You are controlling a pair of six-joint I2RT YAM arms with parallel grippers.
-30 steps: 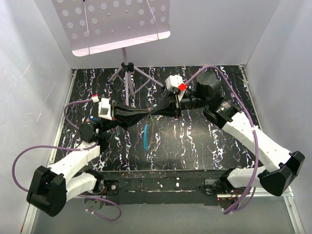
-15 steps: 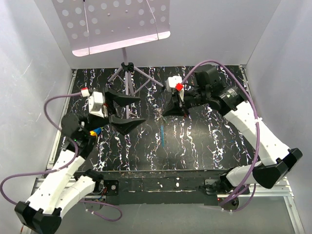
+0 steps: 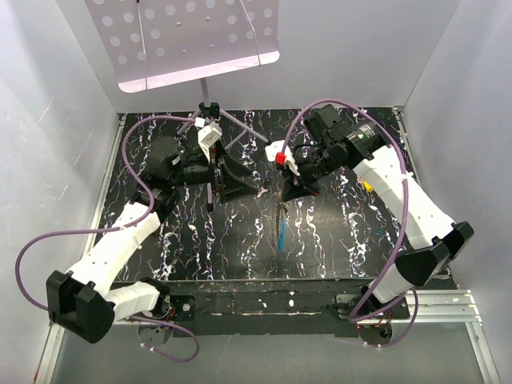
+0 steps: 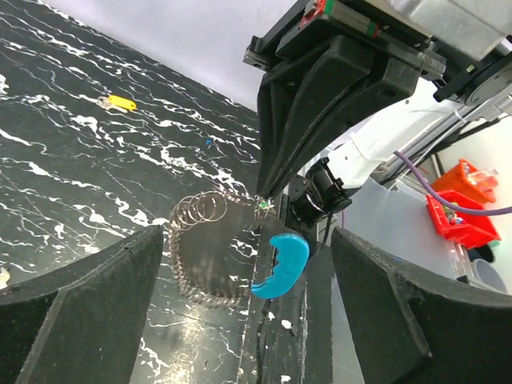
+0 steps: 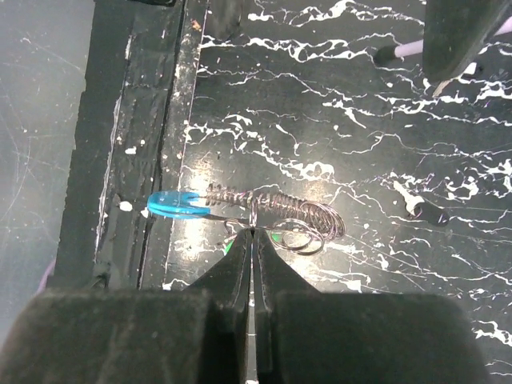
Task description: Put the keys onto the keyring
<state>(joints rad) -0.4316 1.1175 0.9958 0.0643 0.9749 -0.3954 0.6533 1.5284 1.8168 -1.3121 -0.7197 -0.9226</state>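
left gripper [image 3: 240, 178]: jaws wide apart, holding nothing, just left of the keyring
keyring [image 5: 276, 210]: hanging off the right gripper, blue tag [image 5: 172, 206] at the near end
key [image 4: 262, 206]: tiny green one, right at the pinch
right gripper [image 5: 253, 232]: clamped tight on the keyring wire

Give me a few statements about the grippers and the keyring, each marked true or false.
1. The right gripper has its jaws shut on the keyring. True.
2. The left gripper has its jaws clamped on the keyring too. False: its jaws stand wide open and hold nothing.
3. The tag on the keyring is red. False: it is light blue.
4. A small yellow item lies on the table, apart from both grippers. True.
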